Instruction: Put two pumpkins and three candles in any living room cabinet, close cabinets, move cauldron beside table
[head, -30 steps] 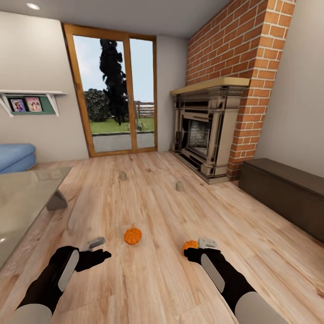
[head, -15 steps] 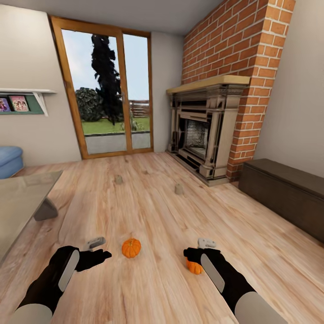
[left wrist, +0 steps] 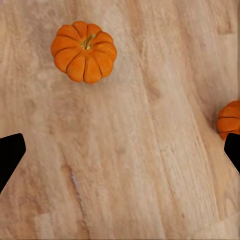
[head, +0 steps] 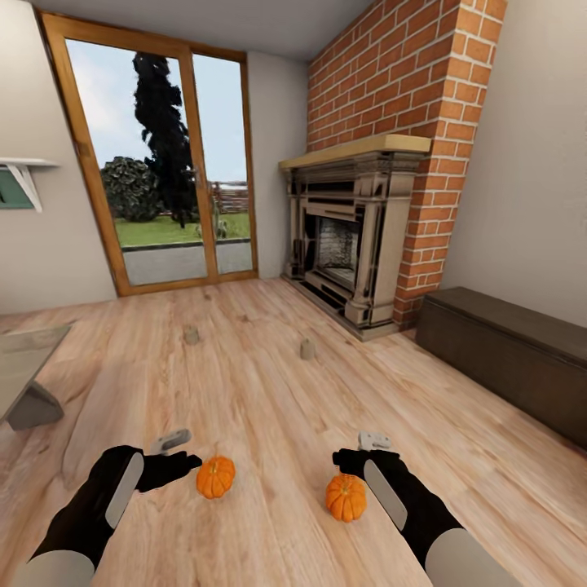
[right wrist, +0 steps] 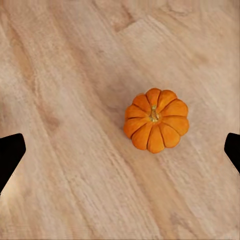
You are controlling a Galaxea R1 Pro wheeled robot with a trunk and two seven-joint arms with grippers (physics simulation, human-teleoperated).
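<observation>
Two orange pumpkins lie on the wood floor just ahead of me, one (head: pixel 215 477) beside my left gripper (head: pixel 175 453) and one (head: pixel 346 497) beside my right gripper (head: pixel 361 451). Both grippers hang open and empty above the floor. The left wrist view looks down on the left pumpkin (left wrist: pixel 84 51), with the other pumpkin (left wrist: pixel 231 120) at the picture's edge. The right wrist view has its pumpkin (right wrist: pixel 156 120) between the spread fingers, well below them. Farther off, two grey-beige candles (head: pixel 191 334) (head: pixel 307 349) stand on the floor. The dark brown cabinet (head: pixel 505 350) runs along the right wall, its fronts shut.
A corner of the glass-topped table (head: pixel 20 359) with a grey wedge leg juts in at the left. The stone fireplace (head: pixel 350 244) in a brick chimney stands ahead on the right. A glass patio door (head: pixel 163 163) fills the far wall. Open wood floor lies between.
The whole view has shifted as I rolled forward and turned right. Both pumpkins now sit nearer, level with the grippers. The arms hold the same pose.
</observation>
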